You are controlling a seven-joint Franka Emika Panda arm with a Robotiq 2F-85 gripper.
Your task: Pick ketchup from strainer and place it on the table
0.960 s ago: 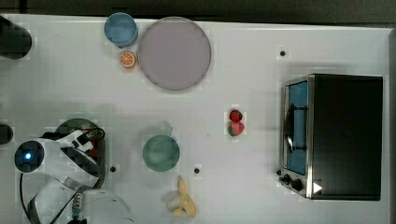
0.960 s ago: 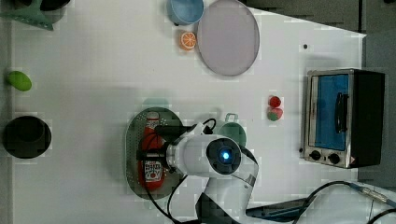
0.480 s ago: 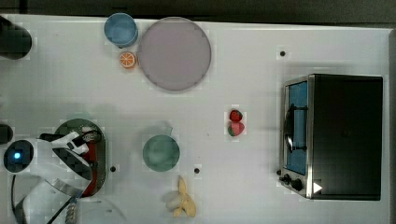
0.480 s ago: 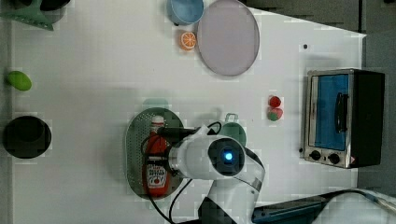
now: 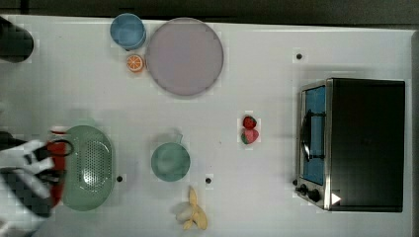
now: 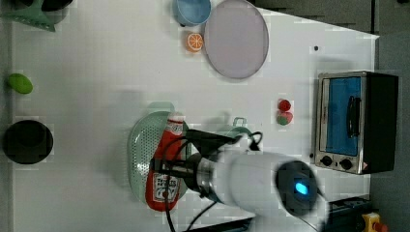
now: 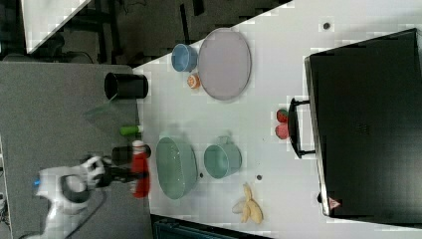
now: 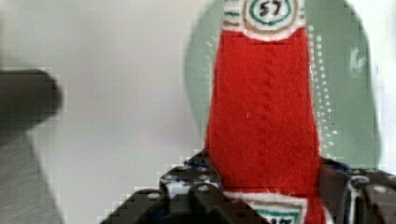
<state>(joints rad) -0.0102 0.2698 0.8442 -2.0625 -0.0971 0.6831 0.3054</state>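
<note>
My gripper [image 6: 167,166] is shut on the ketchup [image 6: 166,174], a red squeeze bottle with a white cap and a white-and-red label. The bottle hangs level, raised above the pale green strainer [image 6: 142,150]. In the top view the ketchup [image 5: 57,190] shows beside the strainer's [image 5: 89,168] left rim, under my gripper [image 5: 52,163]. The right view puts the ketchup [image 7: 141,172] left of the strainer [image 7: 175,167]. In the wrist view the red bottle [image 8: 264,116] runs out from between the fingers [image 8: 187,175], with the strainer [image 8: 201,93] behind it. The white table [image 5: 247,89] lies below.
In the top view, a teal cup [image 5: 170,161] stands right of the strainer, with a banana [image 5: 193,215] and strawberries [image 5: 249,129] further right. A toaster oven [image 5: 356,143] fills the right side. A lavender plate [image 5: 184,56], blue cup [image 5: 128,30] and orange slice [image 5: 134,62] sit at the back.
My gripper closed on the ketchup and carried it up and toward the top view's left. The strainer's perforated bottom has come into sight.
</note>
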